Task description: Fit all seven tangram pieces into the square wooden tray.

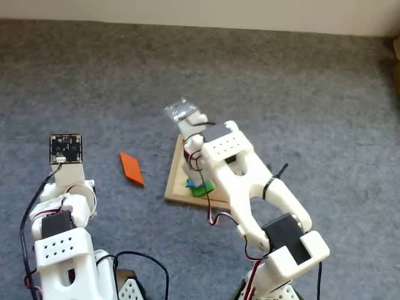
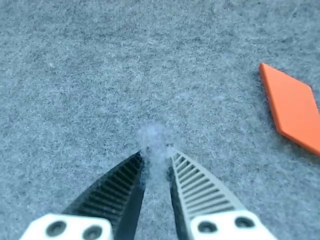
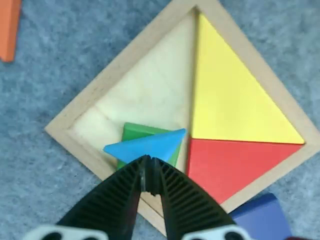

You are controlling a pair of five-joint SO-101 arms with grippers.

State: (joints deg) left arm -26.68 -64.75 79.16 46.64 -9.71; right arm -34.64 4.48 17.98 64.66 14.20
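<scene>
My right gripper (image 3: 150,167) is closed over the blue triangle (image 3: 150,145) in the tray (image 3: 100,92). My left gripper (image 2: 157,156), jaws barely parted, sits to the left of the orange piece (image 2: 292,110) beside the tray.

No word, number, label or sign is legible at the table. The orange piece (image 1: 131,169) left of the wooden tray (image 1: 181,199) has a plain face, and so do the yellow piece (image 3: 230,100), the red piece (image 3: 235,162), the blue triangle (image 3: 150,144) and the green piece (image 3: 137,132) inside the tray. The small black board (image 1: 65,148), further left of the tray, carries specks too small to read.
</scene>
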